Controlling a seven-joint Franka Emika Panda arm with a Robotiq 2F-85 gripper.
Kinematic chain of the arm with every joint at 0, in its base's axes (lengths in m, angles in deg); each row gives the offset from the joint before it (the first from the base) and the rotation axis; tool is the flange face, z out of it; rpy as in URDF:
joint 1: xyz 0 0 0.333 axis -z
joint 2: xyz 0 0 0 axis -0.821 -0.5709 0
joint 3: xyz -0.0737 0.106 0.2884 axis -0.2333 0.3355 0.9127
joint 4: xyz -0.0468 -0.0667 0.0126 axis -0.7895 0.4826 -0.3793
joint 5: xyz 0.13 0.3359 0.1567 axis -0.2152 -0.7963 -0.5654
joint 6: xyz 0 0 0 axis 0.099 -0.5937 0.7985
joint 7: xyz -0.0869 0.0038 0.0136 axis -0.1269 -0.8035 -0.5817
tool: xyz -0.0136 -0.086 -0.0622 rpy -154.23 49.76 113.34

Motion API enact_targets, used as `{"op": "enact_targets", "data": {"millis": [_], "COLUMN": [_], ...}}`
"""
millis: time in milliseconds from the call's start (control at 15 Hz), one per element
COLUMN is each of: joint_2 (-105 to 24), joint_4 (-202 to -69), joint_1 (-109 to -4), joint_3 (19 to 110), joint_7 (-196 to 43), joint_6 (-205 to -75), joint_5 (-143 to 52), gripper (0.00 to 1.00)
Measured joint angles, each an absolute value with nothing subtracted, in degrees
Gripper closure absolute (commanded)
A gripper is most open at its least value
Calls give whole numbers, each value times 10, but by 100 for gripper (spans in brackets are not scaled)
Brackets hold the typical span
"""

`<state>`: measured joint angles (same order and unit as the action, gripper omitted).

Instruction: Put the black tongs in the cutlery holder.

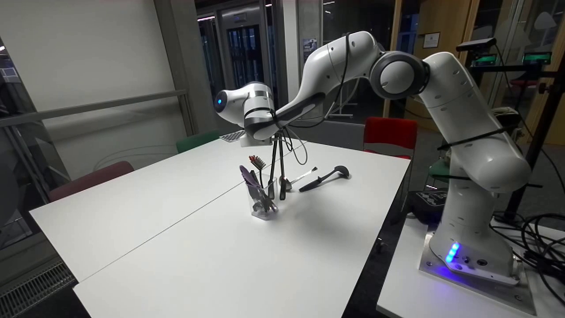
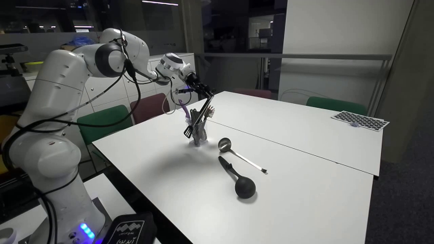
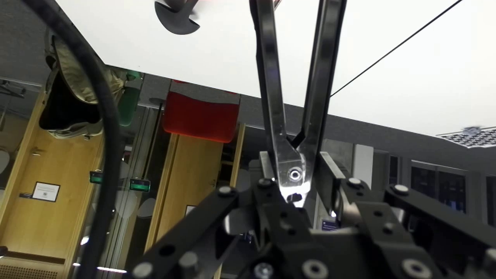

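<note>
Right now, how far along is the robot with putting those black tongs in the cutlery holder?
Done: the black tongs look picked up, their joined end in the claw. In hand: they hang near the cutlery holder, tips seemingly outside it. Left: probably raising them over its rim, lowering them in and letting go.

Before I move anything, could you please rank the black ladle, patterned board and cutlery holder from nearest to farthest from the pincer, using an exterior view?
1. Cutlery holder: below the pincer, slightly left.
2. Black ladle: in the foreground.
3. Patterned board: at the far right.
</note>
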<state>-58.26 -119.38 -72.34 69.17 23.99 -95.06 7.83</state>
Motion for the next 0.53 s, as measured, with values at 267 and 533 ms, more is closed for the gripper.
{"op": "enact_targets", "data": {"millis": [267,533], "joint_2": [-582,-579], "joint_4": [-1194,-1194], "joint_1": [-726,-731], "joint_3": [700,715], "joint_7": [240,240], "joint_6": [-958,-981], "joint_5": [78,75], "gripper": [92,92]}}
